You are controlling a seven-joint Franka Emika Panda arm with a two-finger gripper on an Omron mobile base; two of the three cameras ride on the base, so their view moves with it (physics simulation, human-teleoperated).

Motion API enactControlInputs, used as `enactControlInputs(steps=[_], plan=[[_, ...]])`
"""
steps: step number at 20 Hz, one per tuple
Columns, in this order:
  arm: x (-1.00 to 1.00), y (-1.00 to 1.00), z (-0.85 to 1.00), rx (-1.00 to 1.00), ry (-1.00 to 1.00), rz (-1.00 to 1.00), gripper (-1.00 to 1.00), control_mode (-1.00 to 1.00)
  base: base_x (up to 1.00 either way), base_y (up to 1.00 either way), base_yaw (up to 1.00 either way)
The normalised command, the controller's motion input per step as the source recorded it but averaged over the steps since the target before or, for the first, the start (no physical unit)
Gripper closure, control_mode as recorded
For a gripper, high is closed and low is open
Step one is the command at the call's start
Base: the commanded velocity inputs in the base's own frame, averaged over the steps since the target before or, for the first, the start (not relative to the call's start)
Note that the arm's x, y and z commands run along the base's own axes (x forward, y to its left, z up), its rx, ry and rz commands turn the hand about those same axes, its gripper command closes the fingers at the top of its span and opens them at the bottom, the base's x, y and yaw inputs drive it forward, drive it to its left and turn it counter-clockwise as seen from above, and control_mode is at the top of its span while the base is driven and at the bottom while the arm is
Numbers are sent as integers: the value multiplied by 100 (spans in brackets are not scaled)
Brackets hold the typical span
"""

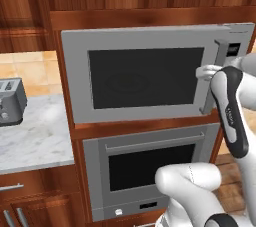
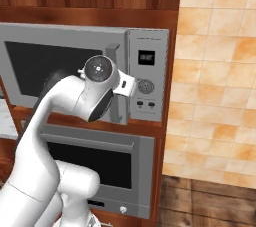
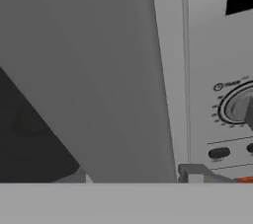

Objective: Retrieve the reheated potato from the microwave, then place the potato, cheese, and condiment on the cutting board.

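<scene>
1. Facing you in both base views is the wide built-in silver-grey microwave [image 1: 145, 73] with a dark window door; it sits in a reddish wood cabinet column, above a grey oven [image 1: 150, 171] with a horizontal bar handle.
2. You see its long axis run left to right, and its front looks out towards the robot's base. The door is wider than it is tall.
3. You find its control panel [image 2: 146, 73] at the right end, with a dark display at the top, a round dial below it and small dark buttons under that.
4. You can see a vertical grey door handle [image 2: 113, 83] between the window and the panel, standing proud of the door.
5. You have the two-finger gripper [image 2: 121, 85] at that handle, about level with the dial. Its jaws are spread wide on either side of the handle, though the fingertips themselves are hidden behind the wrist.
6. In the hand view you look along the door's pale grey edge, with the dial and buttons to its right.
7. To the left you see a marble counter [image 1: 30, 141] carrying a silver toaster [image 1: 11, 101].
</scene>
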Motion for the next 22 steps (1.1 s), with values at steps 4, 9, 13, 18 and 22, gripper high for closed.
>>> enactControlInputs(steps=[4, 9, 13, 18, 22], plan=[[-89, 34, -14, 0, 0, 0, 100, -100, 0, 0, 0], [-94, 29, -11, 0, 0, 0, 100, -100, 0, 0, 0], [-94, 27, -5, 0, 0, 0, 100, -100, 0, 0, 0], [-87, 32, -1, 0, 8, -3, 100, -100, 0, 0, 0], [-76, 31, 0, 0, 15, -3, -100, -100, 0, 0, 0]])
